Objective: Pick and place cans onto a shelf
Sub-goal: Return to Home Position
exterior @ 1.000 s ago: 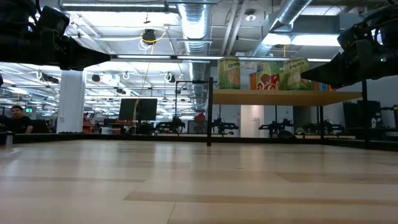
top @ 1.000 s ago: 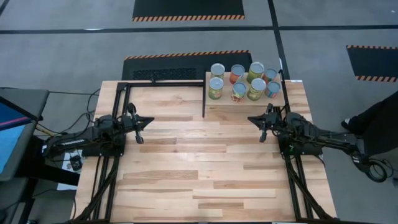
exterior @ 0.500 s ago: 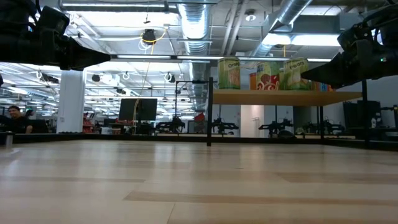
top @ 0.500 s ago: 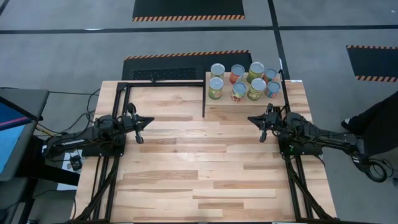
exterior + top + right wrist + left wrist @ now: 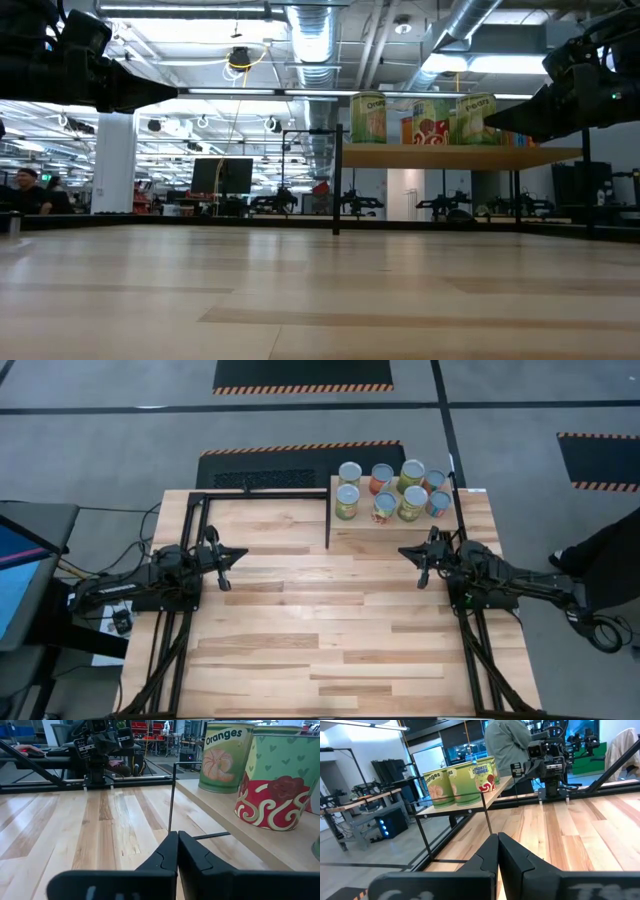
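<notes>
Several cans with silver lids and green, orange and blue labels stand upright on the shelf, a raised light-wood board on a thin black frame at the table's far right. They also show in the low view, the left wrist view and the right wrist view. My left gripper is shut and empty at the table's left side. My right gripper is shut and empty just in front of the shelf, near its right half.
A black metal frame runs along the far edge left of the shelf. The plank tabletop stretches between and in front of both arms. A person stands beyond the table's right side; more people show far off in the room.
</notes>
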